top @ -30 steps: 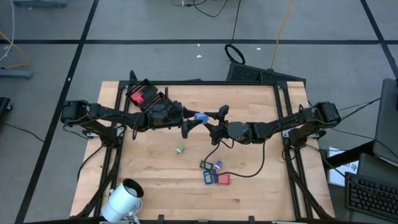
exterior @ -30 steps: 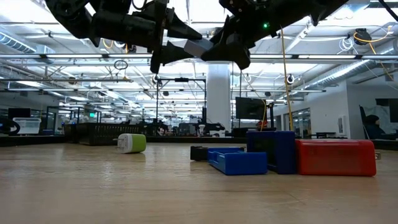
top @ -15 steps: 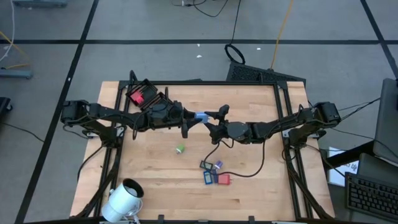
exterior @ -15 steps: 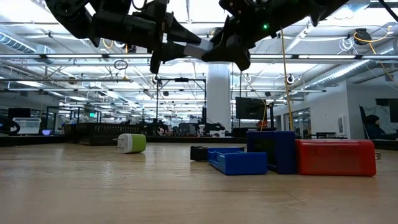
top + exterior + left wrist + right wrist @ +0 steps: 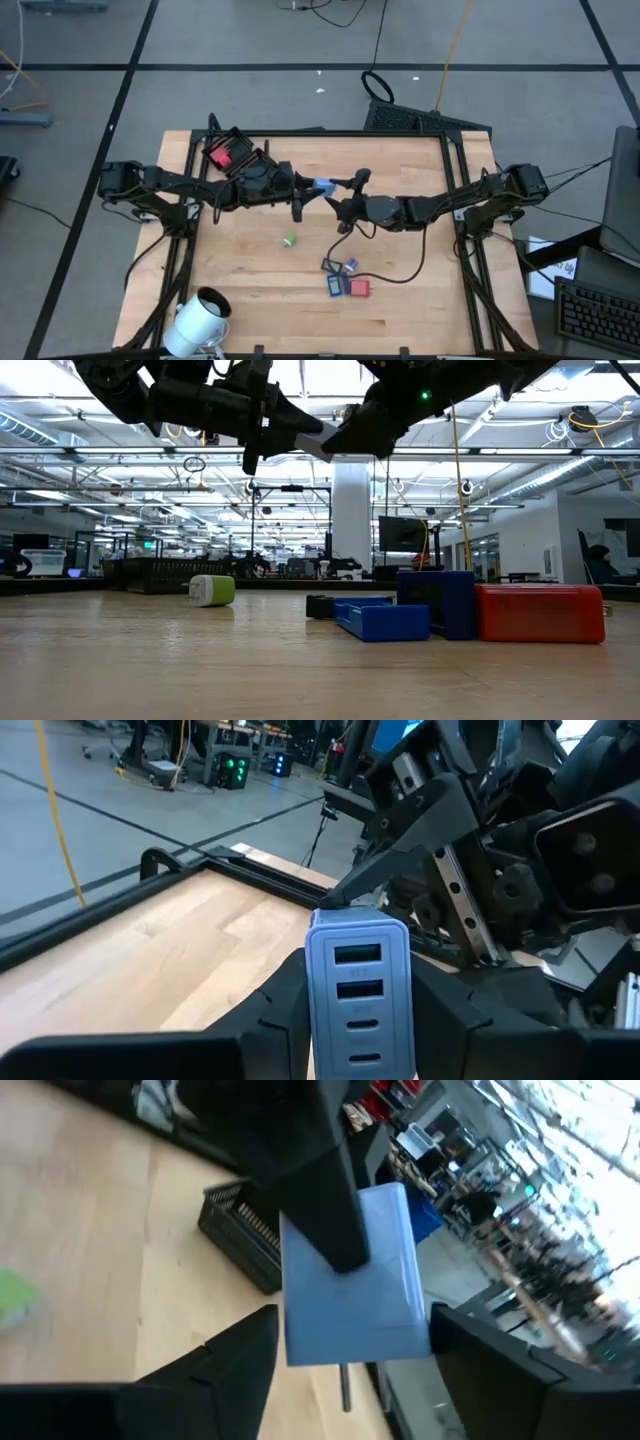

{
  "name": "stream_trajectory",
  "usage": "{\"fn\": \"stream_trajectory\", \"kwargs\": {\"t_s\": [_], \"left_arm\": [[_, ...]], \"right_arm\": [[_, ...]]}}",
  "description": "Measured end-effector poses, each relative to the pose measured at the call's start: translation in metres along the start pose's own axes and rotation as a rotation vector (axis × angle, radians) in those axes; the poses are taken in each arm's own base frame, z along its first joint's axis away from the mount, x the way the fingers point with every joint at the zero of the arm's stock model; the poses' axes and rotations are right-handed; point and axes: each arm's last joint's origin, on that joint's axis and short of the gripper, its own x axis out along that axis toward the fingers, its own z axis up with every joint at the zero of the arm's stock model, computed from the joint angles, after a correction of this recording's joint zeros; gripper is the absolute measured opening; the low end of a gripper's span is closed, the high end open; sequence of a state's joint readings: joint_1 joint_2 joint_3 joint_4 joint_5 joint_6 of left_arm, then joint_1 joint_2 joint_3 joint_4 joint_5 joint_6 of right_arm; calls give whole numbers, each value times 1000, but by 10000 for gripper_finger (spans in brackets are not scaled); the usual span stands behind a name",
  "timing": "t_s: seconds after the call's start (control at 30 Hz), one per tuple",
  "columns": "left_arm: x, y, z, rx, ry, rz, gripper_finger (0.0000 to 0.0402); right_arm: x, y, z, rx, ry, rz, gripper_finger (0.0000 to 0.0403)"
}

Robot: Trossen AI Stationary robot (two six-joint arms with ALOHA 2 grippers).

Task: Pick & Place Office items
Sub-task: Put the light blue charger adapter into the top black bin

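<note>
Mid-air over the desk, the left tool has its fingers closed tight on the sides of a light blue charger block. The right tool meets it head-on, fingers spread around the block's far end; whether they touch it is hard to make out. Below, red, blue and dark items lie clustered on the desk, a green-and-white bit apart. The black tray is partly hidden by the left arm.

Tray partly under left arm
</note>
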State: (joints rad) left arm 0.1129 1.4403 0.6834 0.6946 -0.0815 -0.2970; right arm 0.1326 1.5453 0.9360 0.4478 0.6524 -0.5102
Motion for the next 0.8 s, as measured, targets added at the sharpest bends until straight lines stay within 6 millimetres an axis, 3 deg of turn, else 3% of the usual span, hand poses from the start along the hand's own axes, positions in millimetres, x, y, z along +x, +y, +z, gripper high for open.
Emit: {"fn": "stream_trajectory", "kwargs": {"t_s": [0.2,0.43,0.8], "left_arm": [[-2,6,4,45,-18,66,119],[-9,11,11,115,-39,280,119],[-56,24,22,237,98,634,119]], "right_arm": [[0,-1,-1,115,4,-1,296],[0,2,-2,107,12,27,314],[0,3,-4,101,35,22,307]]}}
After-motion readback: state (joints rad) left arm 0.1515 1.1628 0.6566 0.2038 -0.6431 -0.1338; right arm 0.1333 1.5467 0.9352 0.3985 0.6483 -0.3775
